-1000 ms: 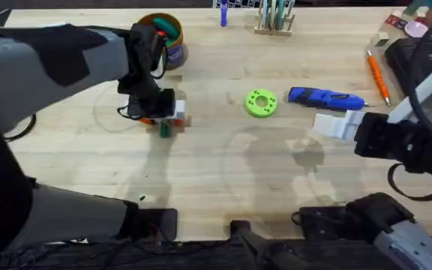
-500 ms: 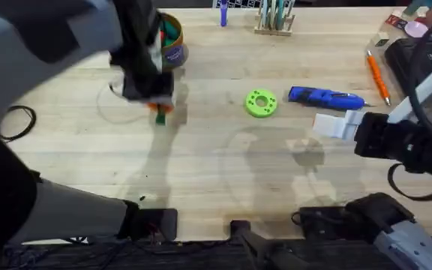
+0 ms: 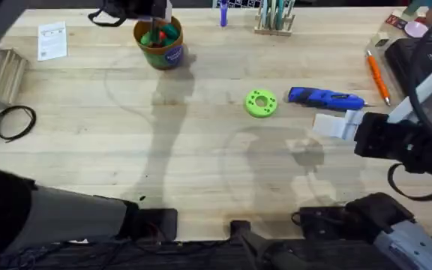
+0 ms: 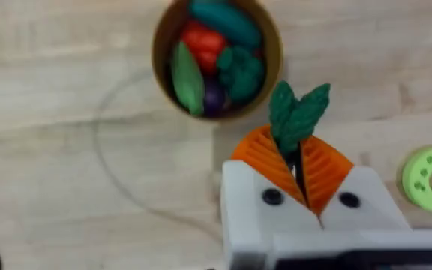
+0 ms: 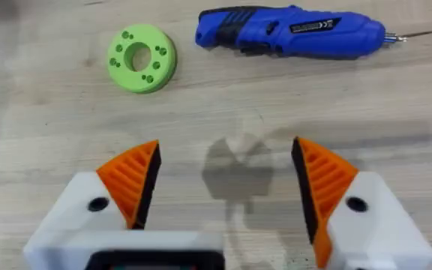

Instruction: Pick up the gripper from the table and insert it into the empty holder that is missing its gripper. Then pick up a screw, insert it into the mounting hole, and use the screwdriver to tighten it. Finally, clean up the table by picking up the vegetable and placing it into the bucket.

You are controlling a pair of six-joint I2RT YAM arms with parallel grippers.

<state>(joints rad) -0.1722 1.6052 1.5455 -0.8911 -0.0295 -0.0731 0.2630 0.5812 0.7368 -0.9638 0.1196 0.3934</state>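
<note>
Though illegible, bucket [image 3: 160, 45] w/ blue label [image 3: 175, 54].

Green ring disc [image 3: 261, 103], orange pen [image 3: 377, 76], black cable loop [image 3: 14, 122]

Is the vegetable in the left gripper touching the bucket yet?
Apart. The left wrist view shows the vegetable pinched in the left gripper, beside the bucket with bare table between.

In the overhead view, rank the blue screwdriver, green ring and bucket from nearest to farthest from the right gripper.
1. Screwdriver, just beyond the right gripper.
2. Green ring, farther toward the table's middle.
3. Bucket, far across at the back left.
</note>
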